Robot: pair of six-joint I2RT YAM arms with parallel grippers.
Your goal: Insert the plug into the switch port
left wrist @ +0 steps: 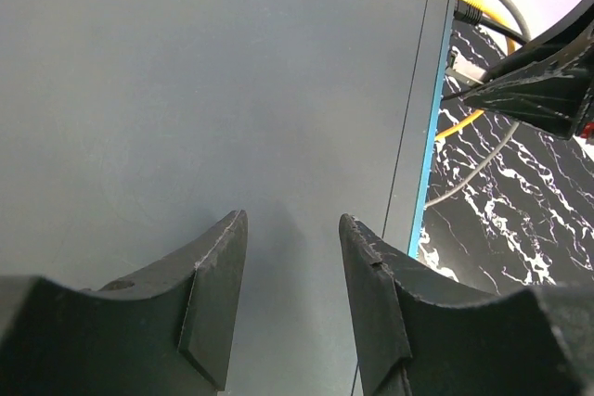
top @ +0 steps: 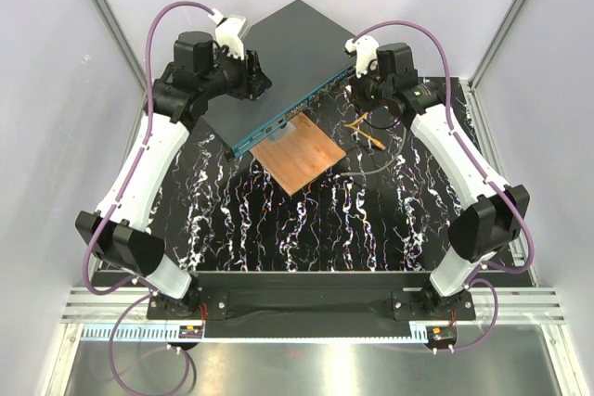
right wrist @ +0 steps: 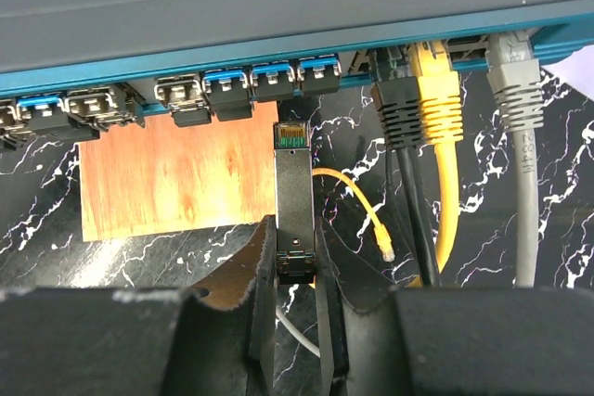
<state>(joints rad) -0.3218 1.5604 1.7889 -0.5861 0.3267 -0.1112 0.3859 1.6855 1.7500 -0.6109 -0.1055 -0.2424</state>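
Note:
The switch (top: pixel 278 67) is a flat dark grey-teal box lying diagonally at the back, its blue port face (right wrist: pixel 278 53) towards the right arm. My right gripper (right wrist: pixel 297 238) is shut on the plug (right wrist: pixel 293 192), a slim grey metal module pointing up at the ports. Its tip sits just below the row of blue-tabbed sockets (right wrist: pixel 274 76) and is not inside any. My left gripper (left wrist: pixel 292 224) is open with nothing between its fingers, over the switch's top (left wrist: pixel 186 90) near its left end (top: pixel 249 76).
A brown square board (top: pixel 298 157) lies under the switch's front edge. Black (right wrist: pixel 401 118), yellow (right wrist: pixel 438 99) and grey (right wrist: pixel 518 90) cables are plugged in right of the plug. A loose yellow cable end (right wrist: pixel 382 248) lies on the black marbled mat (top: pixel 306 229).

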